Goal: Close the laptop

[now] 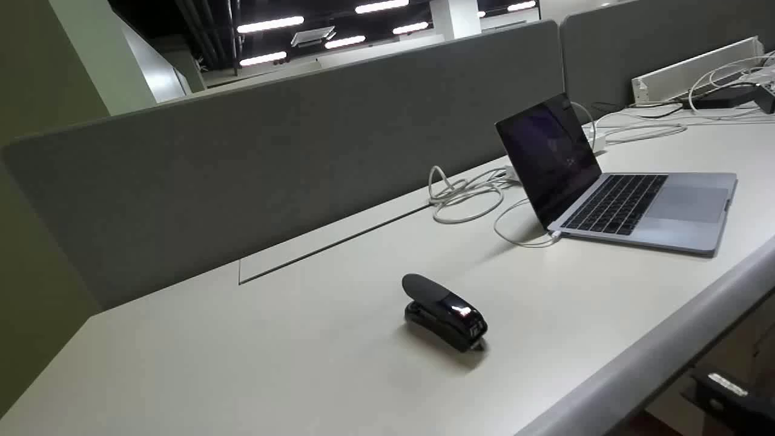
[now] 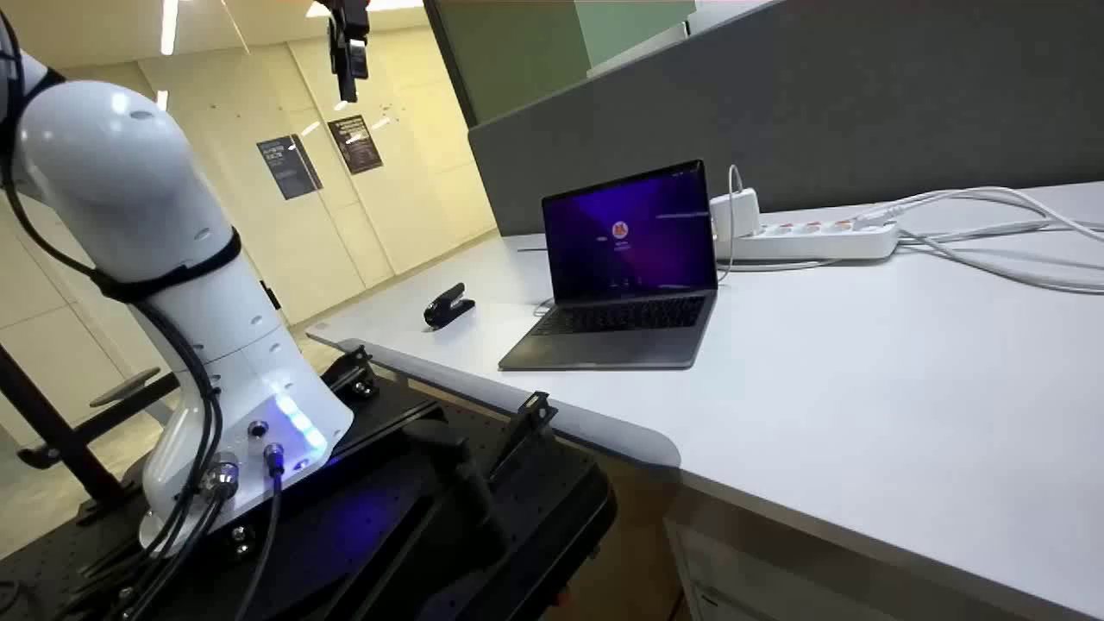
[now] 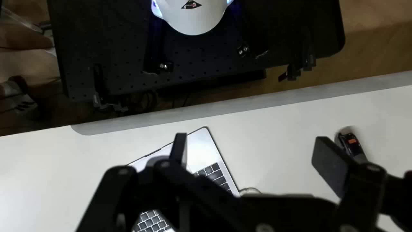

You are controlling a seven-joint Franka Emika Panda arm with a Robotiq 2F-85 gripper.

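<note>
My claw [image 3: 252,149] gapes wide for approach, I judge; next I'd fold the laptop [image 2: 623,263], mid-frame in an exterior view, from behind.

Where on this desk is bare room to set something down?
Free: the desk past the black stapler, away from the laptop; past the laptop's opposite side, in front of the power strip. Crowded: along the partition behind the laptop, with cables.

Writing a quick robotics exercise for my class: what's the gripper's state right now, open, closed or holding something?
Gripper: wide open, holding nothing.
</note>
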